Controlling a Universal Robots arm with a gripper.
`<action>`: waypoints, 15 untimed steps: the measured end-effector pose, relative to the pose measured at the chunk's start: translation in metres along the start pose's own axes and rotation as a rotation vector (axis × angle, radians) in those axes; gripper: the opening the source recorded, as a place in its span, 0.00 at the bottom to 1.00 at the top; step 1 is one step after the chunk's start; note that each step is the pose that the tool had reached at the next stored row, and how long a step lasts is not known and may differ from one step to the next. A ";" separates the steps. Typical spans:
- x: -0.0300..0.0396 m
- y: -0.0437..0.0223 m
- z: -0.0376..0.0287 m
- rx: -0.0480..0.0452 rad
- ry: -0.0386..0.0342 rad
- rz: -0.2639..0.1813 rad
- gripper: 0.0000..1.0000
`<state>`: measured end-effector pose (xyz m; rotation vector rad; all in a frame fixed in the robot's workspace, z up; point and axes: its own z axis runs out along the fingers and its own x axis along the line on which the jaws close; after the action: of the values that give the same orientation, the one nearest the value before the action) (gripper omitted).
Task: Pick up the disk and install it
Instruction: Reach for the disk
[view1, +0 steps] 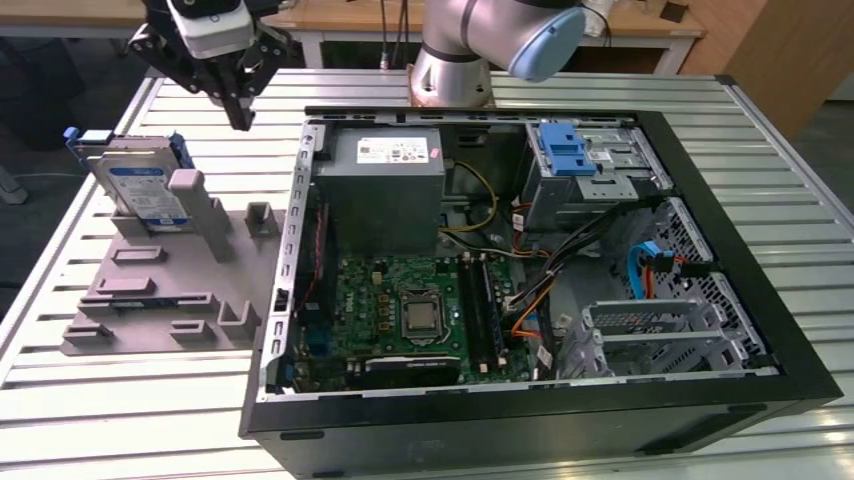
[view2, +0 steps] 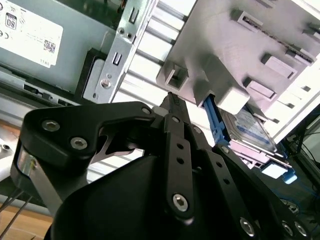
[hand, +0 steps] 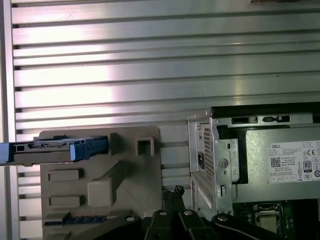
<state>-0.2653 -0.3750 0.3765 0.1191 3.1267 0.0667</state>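
The disk (view1: 140, 186), a silver hard drive with a white-and-blue label in a blue bracket, stands on edge in a slot of the grey fixture (view1: 160, 290) on the exterior view's left. The first wrist view has the disk (hand: 50, 150) edge-on; in the second wrist view the disk (view2: 250, 127) lies behind the fixture's posts. My gripper (view1: 242, 118) hangs above the table, up and to the exterior view's right of the disk, apart from it. Its black fingers (view2: 172, 107) meet at one narrow tip, shut on nothing.
An open computer case (view1: 534, 415) fills the exterior view's right, with a grey power supply (view1: 380, 190), a motherboard (view1: 414, 315), and a drive cage with a blue latch (view1: 566, 150). The ribbed metal table (view1: 134, 420) is bare around the fixture.
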 end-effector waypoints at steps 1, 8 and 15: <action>0.0016 0.0014 0.0001 0.0000 0.0000 0.000 0.11; 0.0126 0.0047 0.0005 -0.0001 0.0000 0.000 0.11; 0.0206 0.0066 0.0009 -0.0001 0.0000 0.000 0.11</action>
<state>-0.2853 -0.3668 0.3757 0.1190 3.1267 0.0669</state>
